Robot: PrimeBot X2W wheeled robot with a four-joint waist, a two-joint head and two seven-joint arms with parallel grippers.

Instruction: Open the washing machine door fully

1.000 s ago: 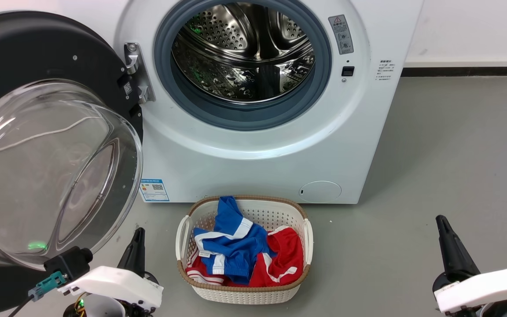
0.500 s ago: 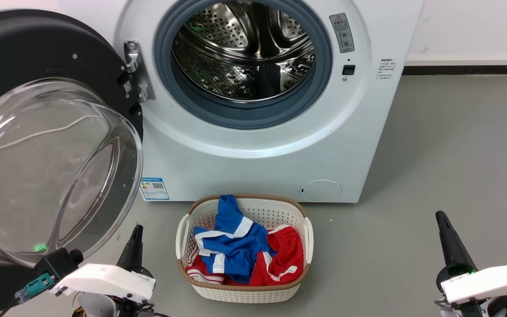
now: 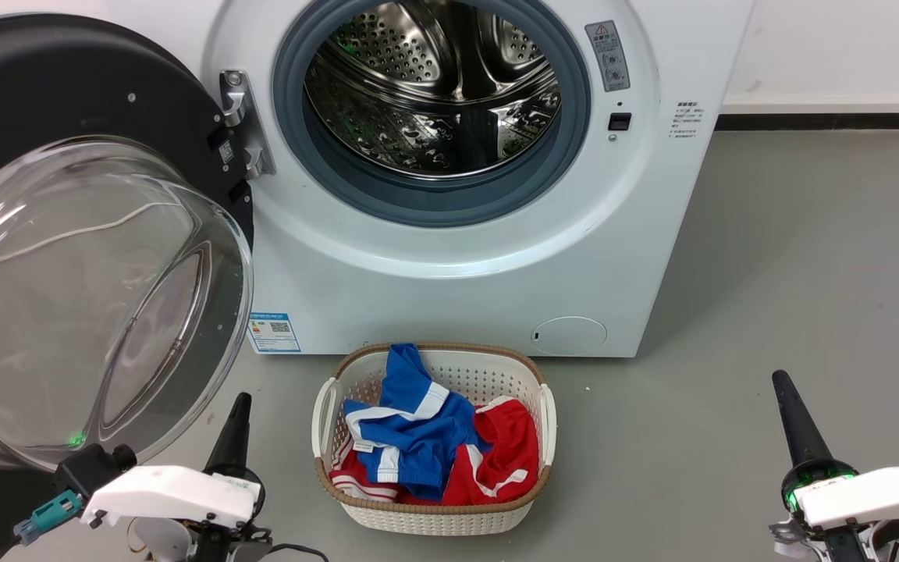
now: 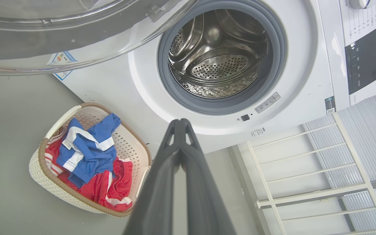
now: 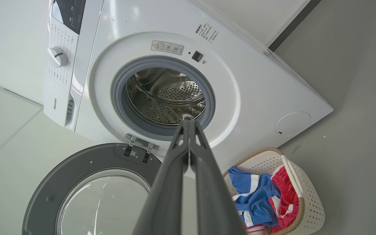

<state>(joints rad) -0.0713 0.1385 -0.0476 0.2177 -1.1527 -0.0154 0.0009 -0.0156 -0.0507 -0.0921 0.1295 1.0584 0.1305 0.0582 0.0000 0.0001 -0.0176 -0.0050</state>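
One washing machine door (image 3: 67, 86), wide open; one basket (image 3: 434, 519) — two pairs of jaws pressed together, empty.

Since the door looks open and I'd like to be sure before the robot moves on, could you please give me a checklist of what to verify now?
1. The washing machine door is swung away from the opening: ok.
2. The door is at the stop of its hinge, fully open: cannot tell.
3. The mouth of the drum is unobstructed: ok.
4. The left jaws are shut, empty and apart from the door: ok.
5. The right jaws are shut and empty: ok.
6. The laundry basket stands on the floor, apart from the door: ok.
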